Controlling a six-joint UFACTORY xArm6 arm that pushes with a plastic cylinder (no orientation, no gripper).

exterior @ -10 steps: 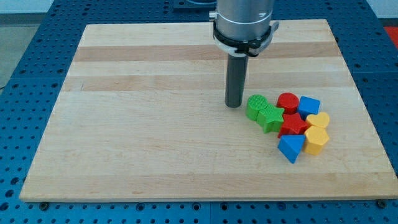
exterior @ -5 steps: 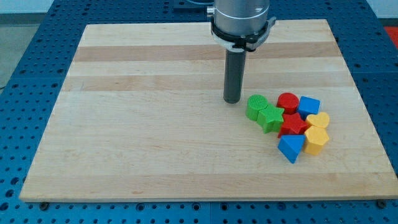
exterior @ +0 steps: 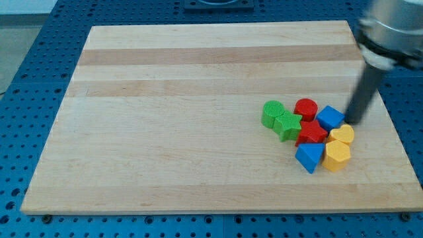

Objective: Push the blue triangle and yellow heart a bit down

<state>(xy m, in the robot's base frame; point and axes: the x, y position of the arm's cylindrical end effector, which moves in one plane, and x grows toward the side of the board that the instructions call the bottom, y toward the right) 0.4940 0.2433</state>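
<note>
The blue triangle lies at the bottom of a tight cluster of blocks on the right of the wooden board. The yellow heart sits at the cluster's right, just above a yellow hexagon. My tip is at the cluster's right side, touching or almost touching the blue cube and just above the yellow heart. The rod is blurred by motion.
The cluster also holds a green cylinder, a green star, a red cylinder and a red star. The board's right edge is close to the cluster.
My tip has swept from left of the green blocks over to the cluster's right side. The blue cube has turned and the yellow heart and hexagon have shifted slightly down.
</note>
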